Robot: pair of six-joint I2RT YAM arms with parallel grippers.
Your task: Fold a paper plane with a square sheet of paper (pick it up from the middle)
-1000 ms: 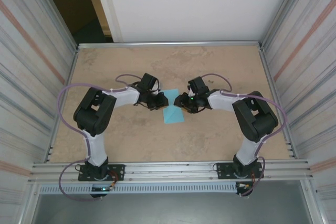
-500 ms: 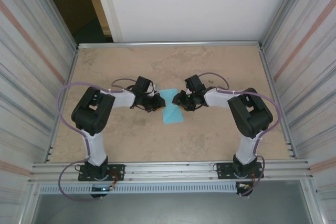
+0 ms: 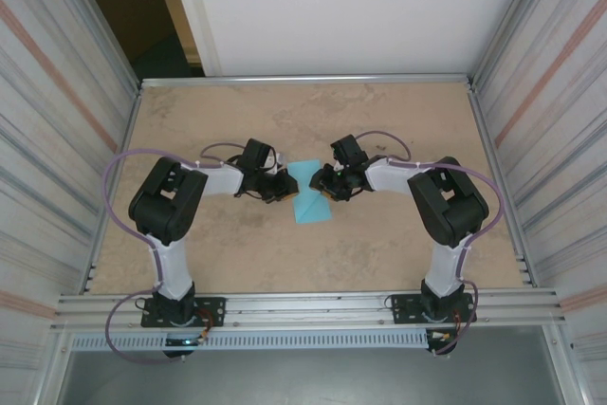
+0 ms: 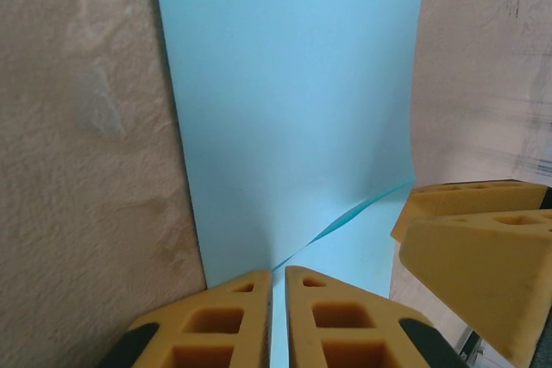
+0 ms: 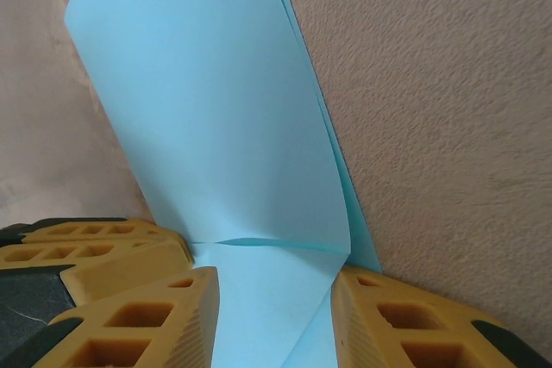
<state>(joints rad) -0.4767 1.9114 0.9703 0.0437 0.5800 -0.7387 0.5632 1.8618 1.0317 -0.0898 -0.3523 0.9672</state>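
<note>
The square sheet of paper (image 3: 308, 198) lies at the middle of the desk (image 3: 379, 263). One flap is raised and curls over a soft crease that is not pressed flat. We see the left gripper (image 4: 278, 280) closed on the sheet's edge. The right gripper (image 5: 272, 286) stands open, with a finger on either side of the raised flap. We judge the task to be at an early stage: a further fold is under way, nothing pointed or dart-like has formed, and most of the folding is left.
</note>
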